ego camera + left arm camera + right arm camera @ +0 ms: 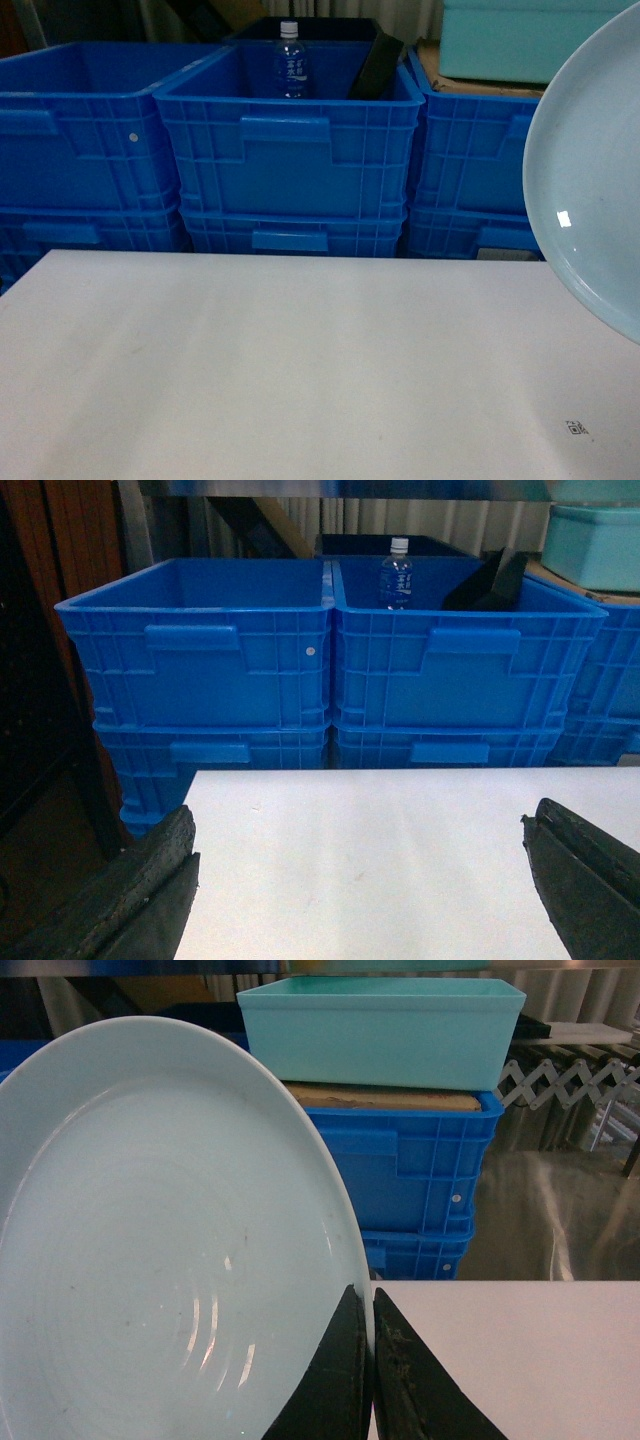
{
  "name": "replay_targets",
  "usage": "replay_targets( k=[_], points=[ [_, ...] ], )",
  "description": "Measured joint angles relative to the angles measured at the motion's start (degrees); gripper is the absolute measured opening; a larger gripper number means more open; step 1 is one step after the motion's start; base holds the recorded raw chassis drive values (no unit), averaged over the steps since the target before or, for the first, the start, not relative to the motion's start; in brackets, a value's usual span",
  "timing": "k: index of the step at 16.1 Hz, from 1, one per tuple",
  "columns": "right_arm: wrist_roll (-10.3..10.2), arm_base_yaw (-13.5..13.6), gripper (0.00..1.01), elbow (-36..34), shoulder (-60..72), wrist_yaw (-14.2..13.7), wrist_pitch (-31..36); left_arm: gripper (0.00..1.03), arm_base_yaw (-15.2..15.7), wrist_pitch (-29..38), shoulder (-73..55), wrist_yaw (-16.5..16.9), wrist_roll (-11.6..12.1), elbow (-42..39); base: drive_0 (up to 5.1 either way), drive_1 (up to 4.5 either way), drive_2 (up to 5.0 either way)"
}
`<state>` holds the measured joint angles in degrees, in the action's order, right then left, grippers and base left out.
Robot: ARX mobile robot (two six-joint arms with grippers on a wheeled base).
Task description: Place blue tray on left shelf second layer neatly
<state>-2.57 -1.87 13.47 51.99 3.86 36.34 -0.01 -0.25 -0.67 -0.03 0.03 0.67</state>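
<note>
The blue tray (150, 1260) is pinched by its rim in the right gripper (371, 1360), lifted above the white table (300, 360); the left gripper (360, 880) is held open and empty, and the shelf placement is judged wholly undone, no shelf being seen.

No text, brand or number can be read in any view. The water bottle (290, 58) standing in the blue crate (288, 150), well ahead of the open left gripper (360, 880), wears a blue label whose print is too small to make out. A tiny dark printed mark (575, 428) sits on the white table (300, 370), likewise illegible.
</note>
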Motion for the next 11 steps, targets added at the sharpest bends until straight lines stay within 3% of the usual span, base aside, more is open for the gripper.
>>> replay_targets(
  k=[5,11],
  points=[
    [0.0,0.0,0.02,0.0,0.0,0.0,0.0,0.98,0.0,0.0,0.0,0.0,0.0,0.0,0.0,0.0,0.0],
    [-0.02,0.0,0.02,0.0,0.0,0.11,0.04,0.98,0.0,-0.02,0.0,-0.13,0.0,0.0,4.2,-2.59,-2.6]
  ],
)
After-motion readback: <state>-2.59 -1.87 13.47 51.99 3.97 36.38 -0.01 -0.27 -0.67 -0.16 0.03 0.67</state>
